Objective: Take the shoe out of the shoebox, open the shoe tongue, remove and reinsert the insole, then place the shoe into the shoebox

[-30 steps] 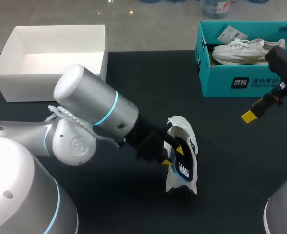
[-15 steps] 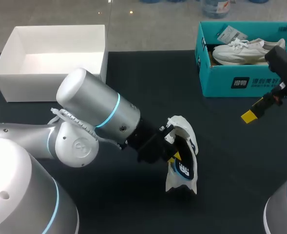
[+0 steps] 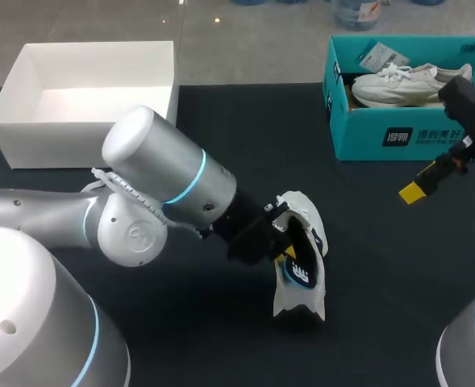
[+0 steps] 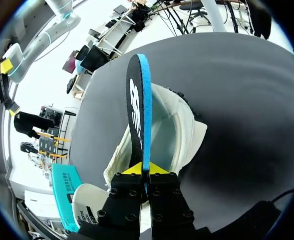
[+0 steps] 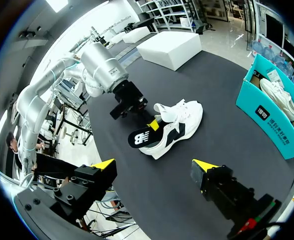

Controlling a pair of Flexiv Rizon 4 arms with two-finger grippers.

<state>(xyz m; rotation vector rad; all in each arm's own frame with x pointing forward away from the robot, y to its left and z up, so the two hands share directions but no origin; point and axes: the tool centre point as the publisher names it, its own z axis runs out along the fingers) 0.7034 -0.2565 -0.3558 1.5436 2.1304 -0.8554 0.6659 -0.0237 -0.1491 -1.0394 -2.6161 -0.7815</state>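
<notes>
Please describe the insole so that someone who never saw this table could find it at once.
On the black table, a white shoe lies near the middle. The insole sticks out of it, pinched by the left claw: the only dark, blue-edged flat piece.

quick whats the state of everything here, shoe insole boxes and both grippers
shoe: on the table, out of its box, tongue lifted
insole: sticking out of the shoe, held on edge
left gripper: shut on the insole
right gripper: open, empty
teal shoebox: open, white shoe inside
white box: open, empty
</notes>
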